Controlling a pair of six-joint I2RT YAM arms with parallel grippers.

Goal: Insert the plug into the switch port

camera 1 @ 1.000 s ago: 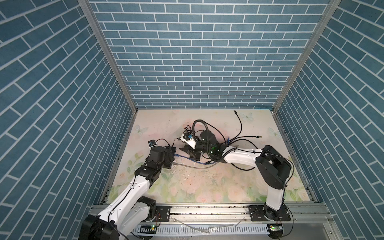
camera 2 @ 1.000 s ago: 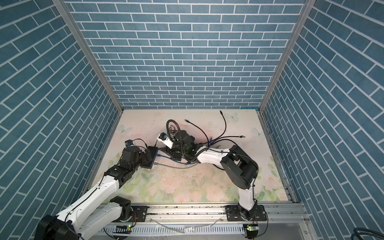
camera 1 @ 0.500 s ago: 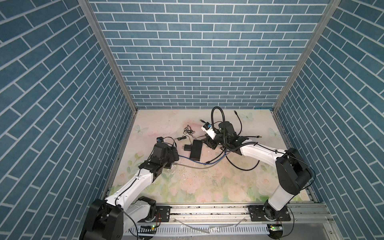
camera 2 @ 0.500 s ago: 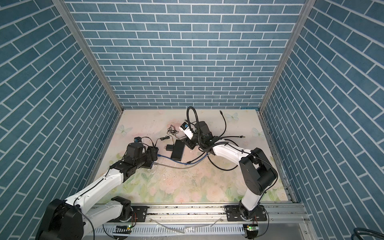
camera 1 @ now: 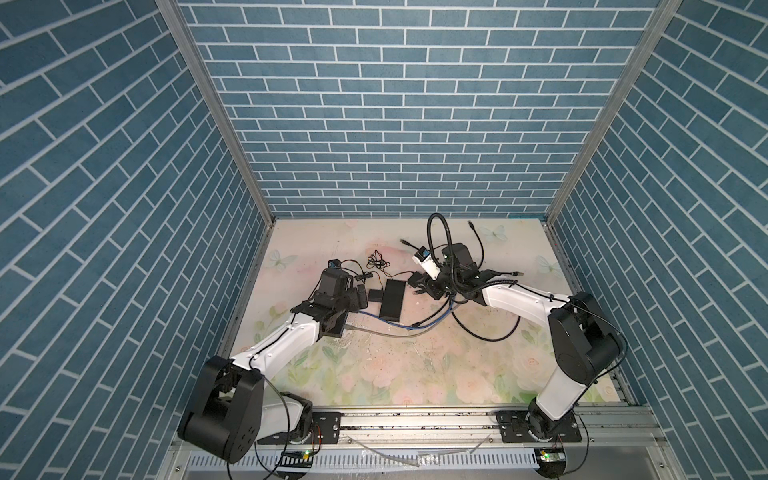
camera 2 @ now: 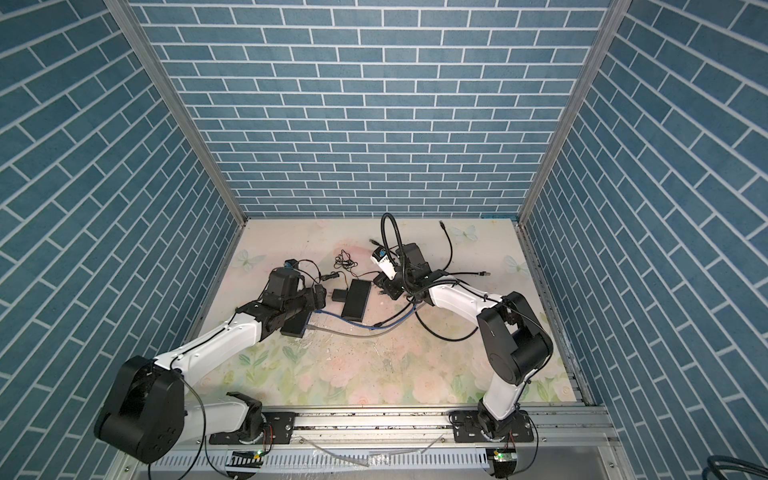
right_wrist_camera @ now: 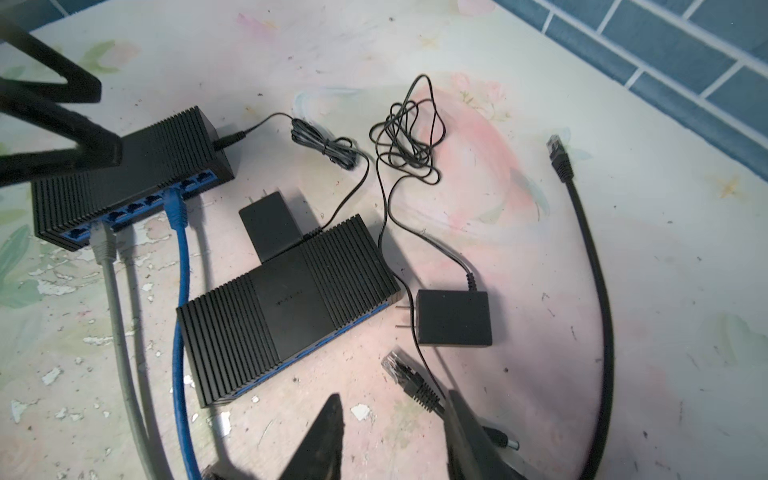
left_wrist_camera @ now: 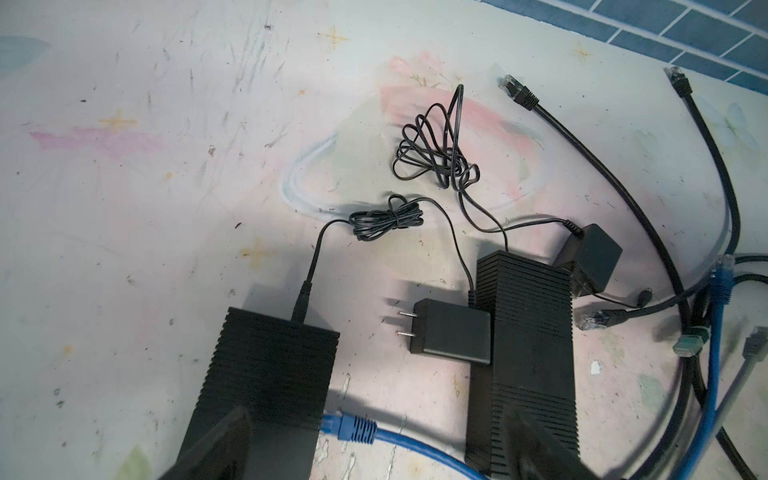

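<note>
We see the floral table [camera 1: 374,374] carrying a cabled switch [left_wrist_camera: 270,374] by the left gripper [left_wrist_camera: 374,453], a second switch [right_wrist_camera: 286,316] and power adapter [right_wrist_camera: 453,318] just before the right gripper [right_wrist_camera: 395,415].

In the left wrist view both fingers [left_wrist_camera: 216,446] of the left gripper [left_wrist_camera: 376,413] are blurred and cropped by the picture's edge, one covering the near corner of the cabled switch [left_wrist_camera: 270,374], the other the near end of the second switch [left_wrist_camera: 528,353]. In the right wrist view the right gripper [right_wrist_camera: 394,395] is cropped likewise, and the rear of the black plug [right_wrist_camera: 409,378] just ahead of its tips vanishes behind one finger [right_wrist_camera: 469,436], so contact cannot be told. In both top views the black plug is a mere speck, too small to make out.
</note>
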